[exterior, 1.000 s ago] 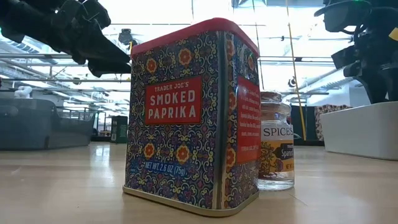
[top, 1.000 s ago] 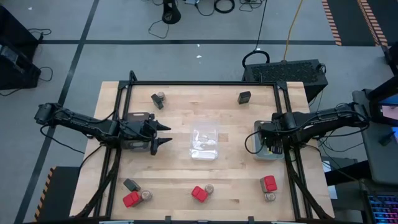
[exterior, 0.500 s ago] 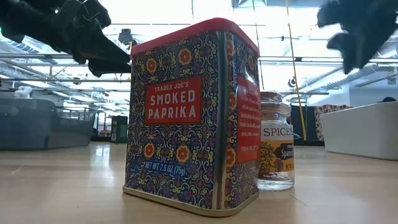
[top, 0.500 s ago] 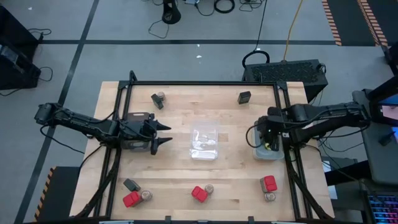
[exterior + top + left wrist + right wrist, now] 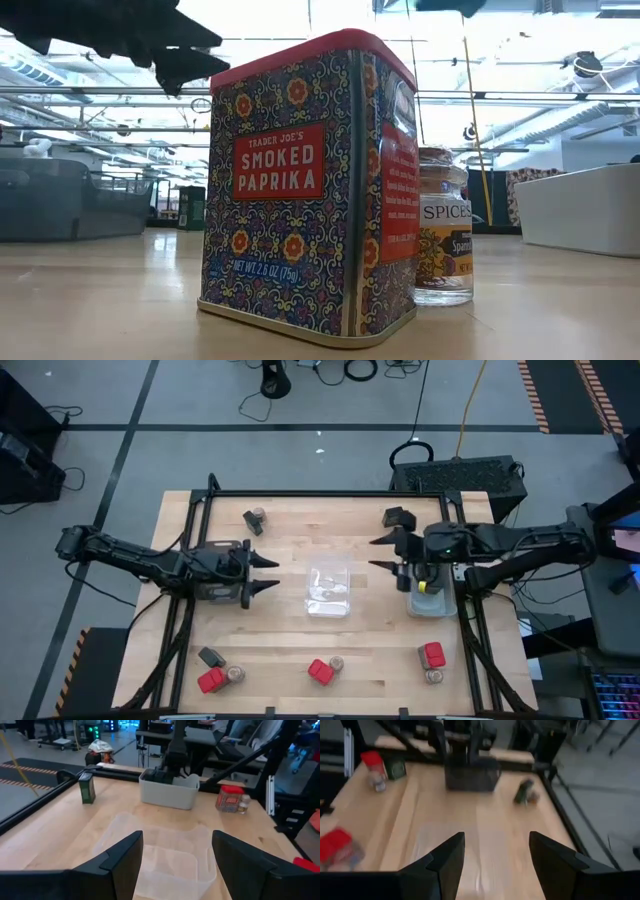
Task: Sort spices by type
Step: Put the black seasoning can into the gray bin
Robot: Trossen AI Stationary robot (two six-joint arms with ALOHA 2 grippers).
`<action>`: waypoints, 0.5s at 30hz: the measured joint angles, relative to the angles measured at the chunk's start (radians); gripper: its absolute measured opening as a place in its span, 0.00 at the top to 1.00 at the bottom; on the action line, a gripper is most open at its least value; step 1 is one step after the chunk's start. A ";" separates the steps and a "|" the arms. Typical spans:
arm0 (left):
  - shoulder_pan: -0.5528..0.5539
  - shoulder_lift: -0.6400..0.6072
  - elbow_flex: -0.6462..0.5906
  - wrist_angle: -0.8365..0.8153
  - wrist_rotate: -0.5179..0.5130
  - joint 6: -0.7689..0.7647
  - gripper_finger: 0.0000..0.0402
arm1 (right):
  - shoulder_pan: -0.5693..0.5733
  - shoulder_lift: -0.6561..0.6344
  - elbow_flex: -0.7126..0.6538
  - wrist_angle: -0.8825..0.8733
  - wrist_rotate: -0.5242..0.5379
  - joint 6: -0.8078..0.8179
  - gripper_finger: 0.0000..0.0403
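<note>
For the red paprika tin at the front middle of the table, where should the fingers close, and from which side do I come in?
Grip the red paprika tin across its flat side walls, coming straight down from above. It stands upright with a flat red lid, and a small jar sits right beside it, so place the fingers on the two faces away from the jar.

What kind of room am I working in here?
Likely a robotics lab or workshop, not a kitchen: a wooden workbench on a black metal frame, loose cables on a grey floor with hazard-striped tape, and exposed ceiling trusses with pipes.
</note>
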 joint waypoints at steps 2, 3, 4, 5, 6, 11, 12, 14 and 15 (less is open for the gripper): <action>0.000 0.000 0.006 -0.001 0.002 -0.020 0.40 | 0.000 0.020 -0.027 0.077 -0.003 -0.021 0.50; 0.000 0.000 0.008 -0.003 0.005 -0.031 0.40 | 0.000 0.031 -0.041 0.113 -0.005 -0.023 0.50; 0.000 0.000 0.012 -0.009 0.011 -0.040 0.40 | 0.000 0.044 -0.053 0.138 -0.007 -0.022 0.50; 0.000 0.000 0.017 -0.022 0.020 -0.052 0.40 | 0.000 0.060 -0.062 0.156 -0.014 -0.016 0.50; 0.000 0.000 0.027 -0.049 0.029 -0.073 0.40 | 0.000 0.078 -0.067 0.165 -0.036 -0.003 0.50; -0.032 0.000 0.130 -0.343 0.095 -0.248 0.40 | 0.019 0.196 -0.072 0.198 -0.115 0.023 0.50; -0.053 0.002 0.156 -0.416 0.099 -0.280 0.40 | 0.027 0.221 -0.072 0.210 -0.115 0.020 0.50; -0.102 0.012 0.207 -0.539 0.100 -0.358 0.40 | 0.050 0.270 -0.072 0.216 -0.113 0.000 0.50; -0.127 0.015 0.234 -0.598 0.099 -0.404 0.40 | 0.060 0.293 -0.072 0.216 -0.109 -0.008 0.50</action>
